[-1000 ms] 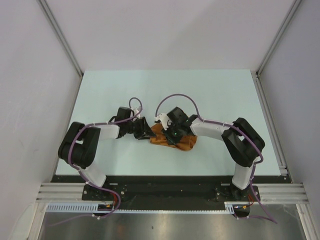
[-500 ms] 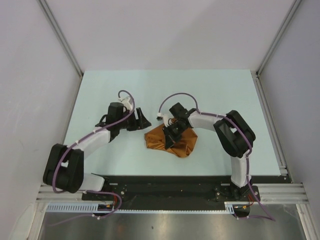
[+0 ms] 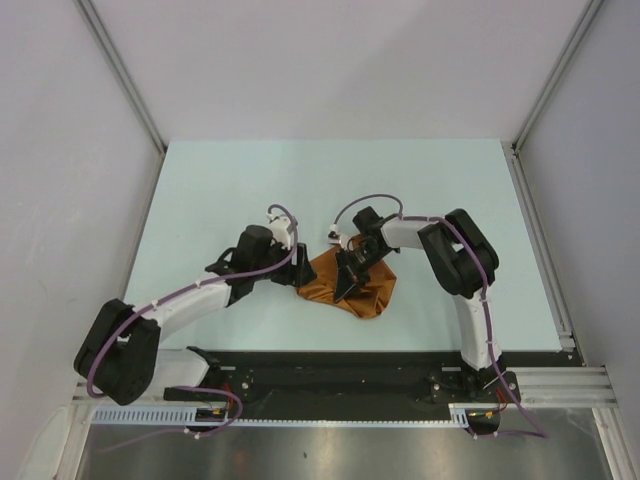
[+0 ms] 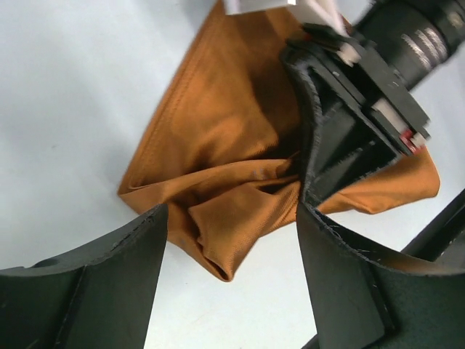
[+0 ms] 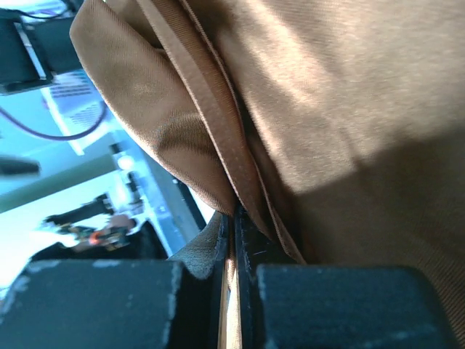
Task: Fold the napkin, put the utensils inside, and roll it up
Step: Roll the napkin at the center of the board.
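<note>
Napkin (image 3: pixel 362 288) of rust-orange, slightly shiny cloth lies bunched on a pale blue-green tabletop (image 3: pixel 300 180), near the middle and a little toward the near edge. It is crumpled into an uneven, roughly triangular heap, with loose folds and a hemmed edge showing.

From the right, the right tool (image 3: pixel 345 285) reaches down onto the left part of the heap. Its wrist view shows the two dark fingers drawn almost together, with a thin fold of the hemmed edge pinched between them. The rest of the cloth rises above the fingers and fills most of that view.

From the left, the left tool (image 3: pixel 298 272) sits at the napkin's left edge, just beside the right tool. Its fingers are spread wide and hold nothing. In its wrist view one finger (image 4: pixel 109 276) stands left of the napkin's nearest folded corner and the other stands right of it, so the corner points into the gap between them. Whether either finger touches the cloth cannot be told. Just past that corner, the same view shows the right tool pressing into the folds.
</note>
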You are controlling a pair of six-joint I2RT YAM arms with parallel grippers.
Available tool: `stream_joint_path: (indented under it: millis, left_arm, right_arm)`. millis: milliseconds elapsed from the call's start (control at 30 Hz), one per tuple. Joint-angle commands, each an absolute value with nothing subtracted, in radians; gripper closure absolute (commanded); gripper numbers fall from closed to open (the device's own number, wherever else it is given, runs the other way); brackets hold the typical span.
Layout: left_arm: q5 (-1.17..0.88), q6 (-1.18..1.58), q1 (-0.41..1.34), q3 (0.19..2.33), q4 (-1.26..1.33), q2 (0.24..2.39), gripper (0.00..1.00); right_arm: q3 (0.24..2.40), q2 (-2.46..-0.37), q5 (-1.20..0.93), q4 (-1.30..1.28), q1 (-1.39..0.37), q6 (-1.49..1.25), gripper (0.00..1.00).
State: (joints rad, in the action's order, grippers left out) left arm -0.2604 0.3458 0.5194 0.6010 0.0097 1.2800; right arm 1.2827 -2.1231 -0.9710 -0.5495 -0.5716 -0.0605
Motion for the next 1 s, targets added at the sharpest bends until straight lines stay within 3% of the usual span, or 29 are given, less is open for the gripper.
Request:
stream_joint_path:
  millis: [0, 167, 400, 567, 967]
  left_arm:
    - [-0.184, 0.301, 0.572, 0.585, 0.02, 1.238, 0.25]
    - [-0.056, 0.365, 0.581, 0.581, -0.078, 1.247, 0.27]
    - [-0.087, 0.506, 0.591, 0.496, -0.064, 1.157, 0.12]
    - [-0.205, 0.69, 0.591, 0.44, 0.099, 1.218, 0.12]
    - [-0.279, 0.816, 0.528, 0.394, 0.331, 1.322, 0.22]
  right_arm:
    - [1.305, -2.186, -0.999, -0.614, -0.551, -0.064, 1.0]
    - [1.312, -2.204, -1.012, -0.614, -0.54, -0.064, 1.0]
    - [1.313, -2.209, -0.994, -0.615, -0.534, -0.072, 1.0]
    - [1.31, -2.207, -0.986, -0.617, -0.535, -0.074, 1.0]
    - [1.312, -2.212, -0.974, -0.623, -0.535, -0.066, 1.0]
